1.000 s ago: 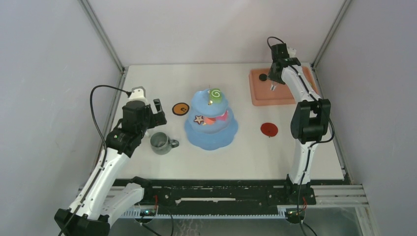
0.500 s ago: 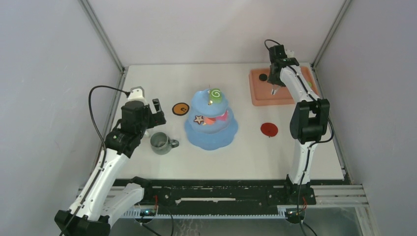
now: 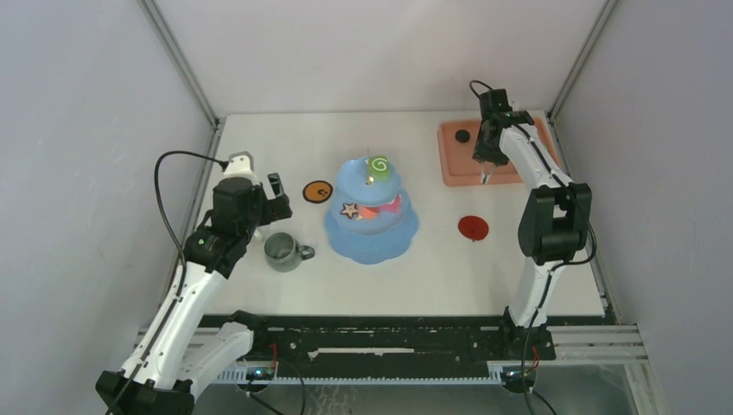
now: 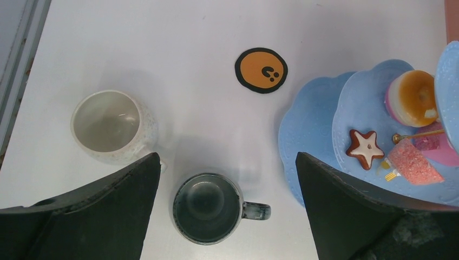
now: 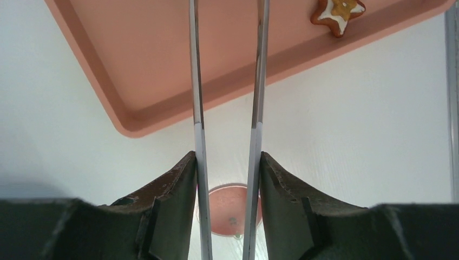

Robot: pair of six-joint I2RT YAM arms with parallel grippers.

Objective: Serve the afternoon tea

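The light blue cake stand (image 3: 372, 233) stands mid-table with a green swirl roll (image 3: 378, 164) on top and a star cookie (image 3: 350, 209) on a lower tier. The left wrist view shows the stand (image 4: 308, 130), an orange tart (image 4: 414, 97) and a star cookie (image 4: 365, 146). My left gripper (image 4: 227, 155) is open and empty above the grey-green mug (image 4: 208, 208), with the white mug (image 4: 111, 124) to its left. My right gripper (image 5: 227, 154) is shut on long metal tongs (image 5: 197, 81) over the near edge of the pink tray (image 5: 146, 65). Another star cookie (image 5: 338, 13) lies on that tray.
An orange coaster (image 3: 318, 191) lies left of the stand and a red coaster (image 3: 473, 227) to its right. A small black thing (image 3: 463, 135) sits on the tray (image 3: 458, 169) at the back right. Grey walls close in the table on three sides.
My right gripper has carried the tongs from over the tray's back part toward its near edge. The left arm has barely moved.
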